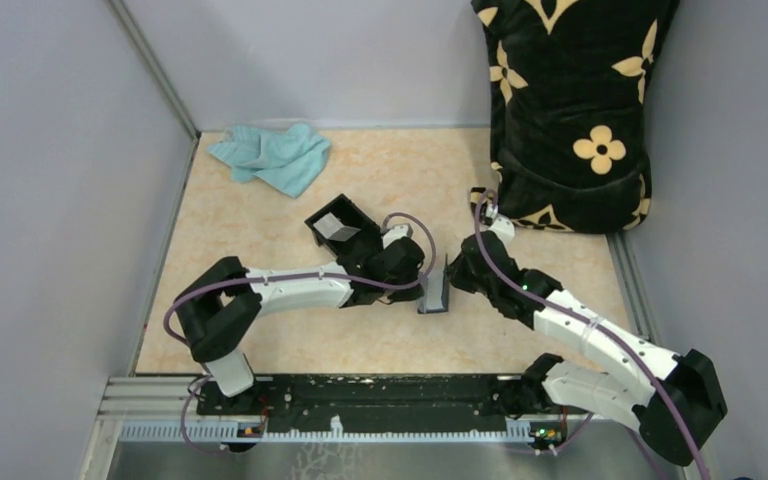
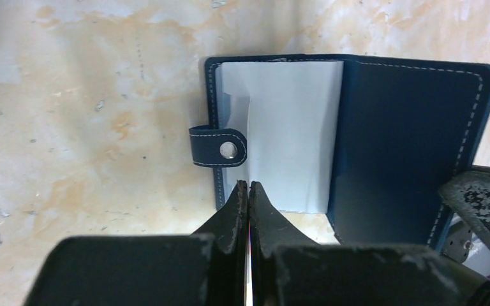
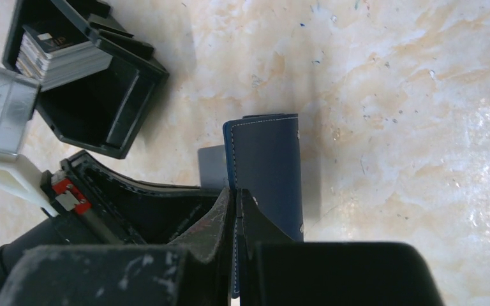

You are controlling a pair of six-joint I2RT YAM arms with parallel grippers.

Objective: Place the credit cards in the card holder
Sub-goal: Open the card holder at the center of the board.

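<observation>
The card holder (image 2: 408,140), a navy-blue wallet with a snap tab (image 2: 220,146), stands open between both grippers (image 1: 434,292). Pale plastic sleeves (image 2: 293,134) fill its left half. My left gripper (image 2: 249,186) is shut on one thin credit card held edge-on, and the card's far end reaches over the open wallet. My right gripper (image 3: 237,191) is shut on the stitched edge of the card holder's cover (image 3: 271,172). A grey card (image 3: 212,167) shows behind that cover. In the top view the left gripper (image 1: 422,283) and right gripper (image 1: 457,268) meet at the wallet.
A black open-topped box (image 1: 338,228) behind the left gripper holds a stack of cards (image 3: 60,54). A teal cloth (image 1: 272,157) lies at the back left. A black flowered bag (image 1: 570,110) stands at the back right. Grey walls close both sides.
</observation>
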